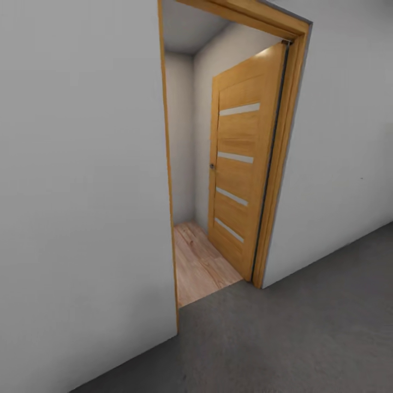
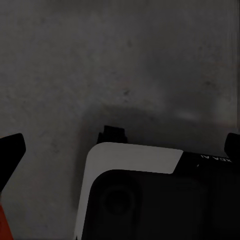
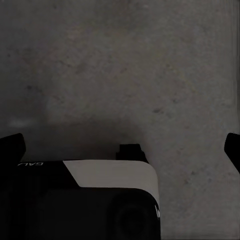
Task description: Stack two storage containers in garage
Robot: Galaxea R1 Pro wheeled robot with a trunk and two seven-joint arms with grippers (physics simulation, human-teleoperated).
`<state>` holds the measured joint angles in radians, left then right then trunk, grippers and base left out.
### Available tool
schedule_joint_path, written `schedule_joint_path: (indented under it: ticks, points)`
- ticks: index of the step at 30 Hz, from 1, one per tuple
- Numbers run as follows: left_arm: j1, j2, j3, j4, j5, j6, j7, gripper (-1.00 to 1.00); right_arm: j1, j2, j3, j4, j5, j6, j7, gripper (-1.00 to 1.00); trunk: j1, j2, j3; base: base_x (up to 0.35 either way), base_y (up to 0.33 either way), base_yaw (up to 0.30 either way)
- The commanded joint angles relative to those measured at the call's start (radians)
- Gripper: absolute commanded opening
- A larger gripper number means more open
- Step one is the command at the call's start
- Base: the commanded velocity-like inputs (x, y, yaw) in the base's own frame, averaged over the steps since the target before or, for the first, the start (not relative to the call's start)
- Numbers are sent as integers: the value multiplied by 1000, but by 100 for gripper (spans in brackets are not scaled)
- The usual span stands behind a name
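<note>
While both pincers hang apart, door stands open.

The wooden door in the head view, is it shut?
No, the wooden door stands swung open, showing light wood-plank flooring beyond the doorway.

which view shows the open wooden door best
The head view: the wooden door stands swung open inside its frame, with wood-plank floor beyond. Both wrist views look down at the dark grey floor and the robot's base instead.
</note>
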<state>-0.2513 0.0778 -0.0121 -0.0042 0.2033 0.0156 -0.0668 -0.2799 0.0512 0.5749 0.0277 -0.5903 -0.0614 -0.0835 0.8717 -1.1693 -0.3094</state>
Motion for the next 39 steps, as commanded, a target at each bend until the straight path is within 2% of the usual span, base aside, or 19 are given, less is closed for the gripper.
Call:
schedule_joint_path:
  ticks: [1, 39]
  points:
    - [0, 0, -2, 0, 9, 2, -4, 100, -1, 1, 8, 3, -8, -5, -1, 100, 0, -1, -1, 0, 0, -281]
    - [0, 0, -2, 0, 9, 2, -4, 100, -1, 1, 8, 3, -8, -5, -1, 100, 0, -1, -1, 0, 0, -282]
